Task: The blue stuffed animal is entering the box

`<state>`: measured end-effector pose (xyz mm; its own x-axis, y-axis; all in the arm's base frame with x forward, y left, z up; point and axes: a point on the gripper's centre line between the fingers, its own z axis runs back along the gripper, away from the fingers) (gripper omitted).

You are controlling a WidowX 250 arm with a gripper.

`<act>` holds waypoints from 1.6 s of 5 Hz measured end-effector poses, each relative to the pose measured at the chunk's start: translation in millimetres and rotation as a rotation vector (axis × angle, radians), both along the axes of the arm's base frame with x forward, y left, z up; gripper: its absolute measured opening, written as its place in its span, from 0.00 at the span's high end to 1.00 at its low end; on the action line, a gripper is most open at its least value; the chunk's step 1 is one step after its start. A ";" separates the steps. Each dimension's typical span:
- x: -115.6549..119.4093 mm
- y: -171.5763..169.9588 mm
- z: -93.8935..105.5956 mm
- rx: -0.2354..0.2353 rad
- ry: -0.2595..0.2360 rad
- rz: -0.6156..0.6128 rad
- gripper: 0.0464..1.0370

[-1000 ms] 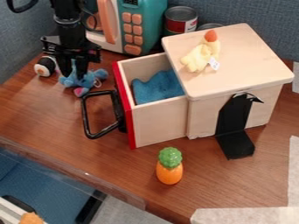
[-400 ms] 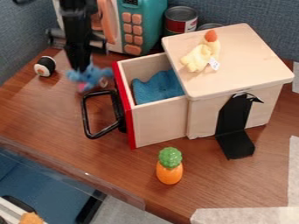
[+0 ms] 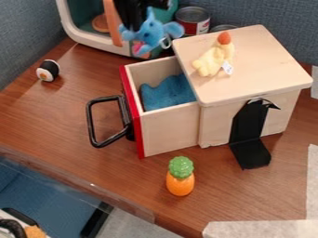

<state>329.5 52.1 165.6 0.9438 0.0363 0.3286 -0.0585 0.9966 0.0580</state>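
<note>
Subject: small blue plush stuffed animal with a pink patch [image 3: 151, 31]. It hangs from the black two-finger gripper [image 3: 138, 19], off the table, in front of the teal-and-white toy microwave [image 3: 69, 29] and just beyond the far left corner of the pale wooden box [image 3: 239, 69]. Jaws: closed on the plush, limbs splayed below; exact gap between them hidden by the toy and the arm.

Receiver: the box's red-fronted wooden drawer [image 3: 169, 132] is pulled out, blue cloth [image 3: 166, 93] inside.

Handling (judged): very light, soft, compressible; low slip risk, no breakage risk. Fabric should give under the jaws, so moderate squeeze suffices. Best hold is the thick body or head; limbs are floppy and would let it swing. The thin pale loop [image 3: 165, 43] at its side is a poor hold and could snag on the drawer rim.

Next (judged): carry over the opening, limbs above the wall, lower onto cloth, release. Watch the overhanging lid.
</note>
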 end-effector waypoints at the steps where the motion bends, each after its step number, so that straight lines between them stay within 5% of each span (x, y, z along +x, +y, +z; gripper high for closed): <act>1: 1.7 -55.0 -2.6 -0.017 0.006 -0.135 0.99; 2: -11.1 -95.8 -24.2 -0.002 0.091 -0.166 0.99; 3: -31.5 -84.7 -41.5 0.015 0.157 -0.093 0.99; 4: -57.6 -54.0 -41.0 0.026 0.161 0.042 0.99; 6: -69.3 -8.8 -36.9 -0.024 0.145 0.202 0.99; 8: -48.2 -24.4 -51.4 -0.141 0.151 0.130 0.99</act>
<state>281.4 27.7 114.2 0.9661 0.1965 0.1676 -0.1883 0.9800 -0.0635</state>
